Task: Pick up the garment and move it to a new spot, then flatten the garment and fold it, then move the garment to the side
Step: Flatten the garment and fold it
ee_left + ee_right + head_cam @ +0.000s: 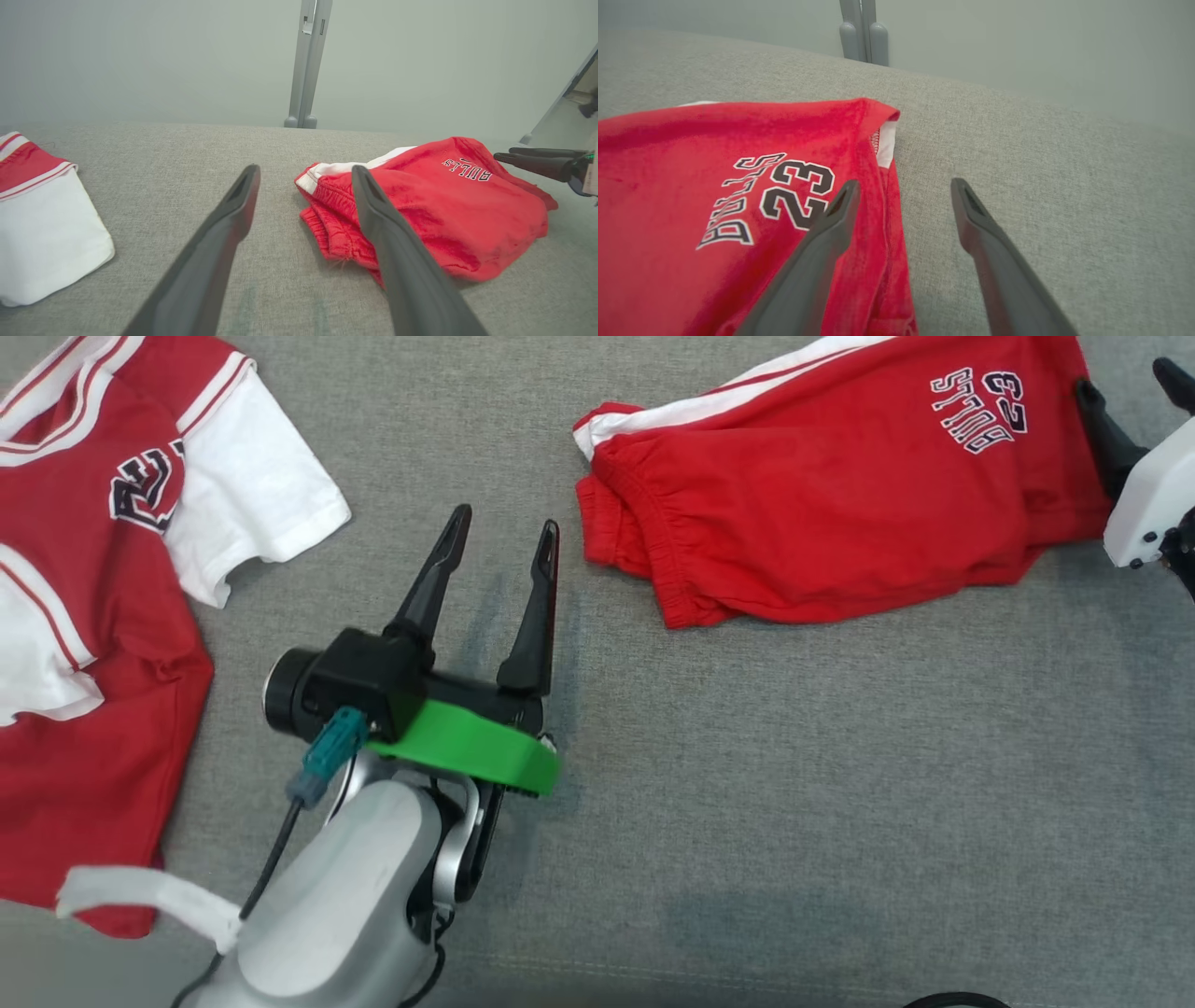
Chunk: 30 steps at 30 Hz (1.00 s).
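Shorts (840, 495), red with a white side stripe, lay folded on the grey worktop (747, 803), at the far right of your head view. Your left pincer (506, 518) stood wide and empty over the worktop, just beside the shorts' gathered end. Your right pincer (1125, 375) was wide too, holding nothing, with one finger over the shorts' printed corner and the other over the worktop. A red-and-white jersey (84, 616) lay well apart at the left.

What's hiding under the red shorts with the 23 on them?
The red shorts lie on the grey cloth surface, which shows beside them. Whatever is directly beneath them is covered, so I cannot tell.
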Tool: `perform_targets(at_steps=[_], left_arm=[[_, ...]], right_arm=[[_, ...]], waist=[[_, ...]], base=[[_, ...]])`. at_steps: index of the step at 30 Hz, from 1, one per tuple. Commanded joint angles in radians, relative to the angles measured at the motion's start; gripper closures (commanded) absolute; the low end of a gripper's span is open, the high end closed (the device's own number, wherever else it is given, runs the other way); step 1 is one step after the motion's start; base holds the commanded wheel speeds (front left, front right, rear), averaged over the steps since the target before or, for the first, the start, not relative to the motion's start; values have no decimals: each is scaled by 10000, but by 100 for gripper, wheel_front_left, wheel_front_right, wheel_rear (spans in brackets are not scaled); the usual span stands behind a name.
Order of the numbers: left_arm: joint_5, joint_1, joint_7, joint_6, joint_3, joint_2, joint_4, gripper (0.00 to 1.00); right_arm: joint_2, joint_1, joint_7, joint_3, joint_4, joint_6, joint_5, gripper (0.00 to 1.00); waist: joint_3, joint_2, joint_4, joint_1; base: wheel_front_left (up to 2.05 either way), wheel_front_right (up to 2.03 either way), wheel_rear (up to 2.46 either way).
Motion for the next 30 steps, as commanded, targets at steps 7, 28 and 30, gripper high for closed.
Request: perform_targets(at_steps=[7,28,30], left_arm=[[1118,1824,-59,-282,1048,-646,-581,0],[3297,4840,-54,-2268,2913,-1747,272,0],[3417,5056,-54,-2387,3025,-1760,392,0]], right_arm=[[-97,347,1416,-445,279,-14,-191,0],[386,3542,3249,-2082,-1798,-6,3643,100],[353,3989,3388,-2453,-1932,-6,3900,100]], waist=[[103,0,786,0],[-2172,0,-80,0],[-2370,0,-261,0]], base=[[0,0,0],[0,0,0],[0,0,0]])
